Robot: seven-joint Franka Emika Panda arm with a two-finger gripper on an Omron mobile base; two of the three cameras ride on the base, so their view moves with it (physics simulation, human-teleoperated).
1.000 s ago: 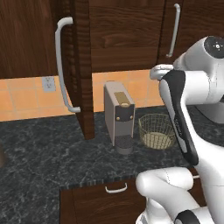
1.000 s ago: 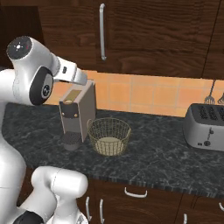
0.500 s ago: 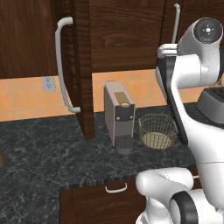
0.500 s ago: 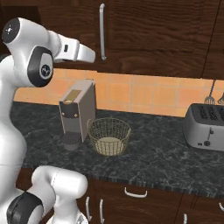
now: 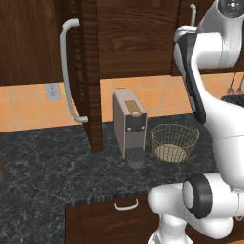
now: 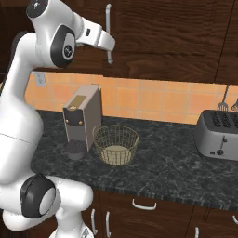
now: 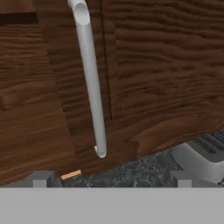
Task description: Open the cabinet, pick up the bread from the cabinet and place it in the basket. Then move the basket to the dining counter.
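**Cabinet shut, basket sitting empty on the black counter**

The cabinet (image 6: 176,37) is hanging above the orange tiles, its dark wood-grain doors lying closed, a long pale bar handle (image 7: 91,83) running down beside the seam between two doors. The basket (image 6: 115,144), a round bowl of thin tan-gold wire with a pale flat bottom, is standing upright on the speckled counter, holding nothing, just beside the coffee machine

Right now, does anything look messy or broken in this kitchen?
Nothing spilled or broken. The basket sits upright on the black counter, empty beside the coffee machine. One cabinet door at far left stands ajar.
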